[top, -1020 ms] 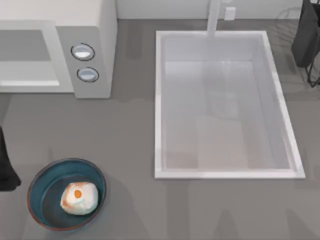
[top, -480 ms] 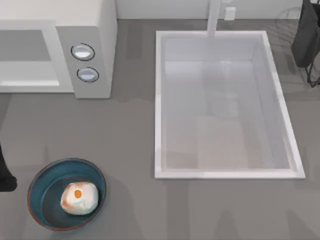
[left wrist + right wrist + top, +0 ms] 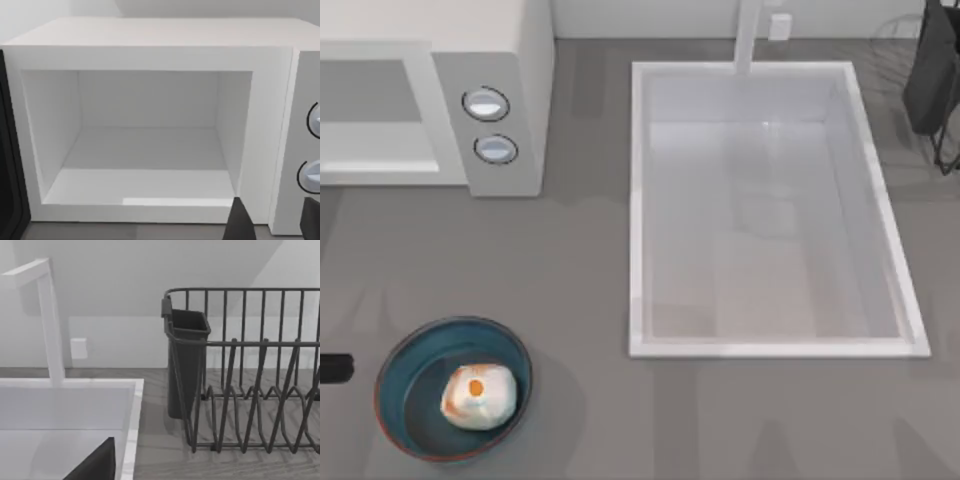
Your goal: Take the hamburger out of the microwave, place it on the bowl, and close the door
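Sitting in the bowl [image 3: 453,388] at the table's [image 3: 580,260] front left, the hamburger [image 3: 478,396] is free of both hands. Left hand [image 3: 274,220], fingers apart w/ nothing between, faces the microwave [image 3: 150,55], cavity bare. Right hand: can't tell.

Light is even and soft across all three views, bright without any harsh source. In the top view the grey table [image 3: 580,260] carries faint, blurry shadows: pale vertical streaks toward 6 o'clock and a soft one at 3 o'clock of the microwave [image 3: 500,100]. The sink [image 3: 770,210] shows milky reflections on its floor. The bowl [image 3: 453,400] has a dark inside. In the left wrist view the microwave cavity is shaded on its side walls, with a bright strip on its front lip. Edges look straight, with no visible distortion.
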You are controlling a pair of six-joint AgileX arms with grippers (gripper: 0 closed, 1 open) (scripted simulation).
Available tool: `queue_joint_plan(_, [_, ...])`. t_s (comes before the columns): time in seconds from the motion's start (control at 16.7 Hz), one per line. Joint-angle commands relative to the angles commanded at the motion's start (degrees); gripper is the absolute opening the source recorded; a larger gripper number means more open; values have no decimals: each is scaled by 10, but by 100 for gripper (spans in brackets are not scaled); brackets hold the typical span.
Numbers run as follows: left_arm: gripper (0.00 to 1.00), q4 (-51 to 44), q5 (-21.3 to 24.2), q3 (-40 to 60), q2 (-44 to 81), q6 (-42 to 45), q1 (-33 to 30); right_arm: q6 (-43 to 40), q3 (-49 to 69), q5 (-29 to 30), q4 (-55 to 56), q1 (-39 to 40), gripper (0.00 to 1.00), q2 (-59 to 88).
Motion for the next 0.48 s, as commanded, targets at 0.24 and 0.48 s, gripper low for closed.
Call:
queue_joint_plan(0.24, [0,0,0,0,0,0,0,0,0,0,0,0,100,0])
queue_joint_plan(0.48, [0,0,0,0,0,0,0,0,0,0,0,0,100,0])
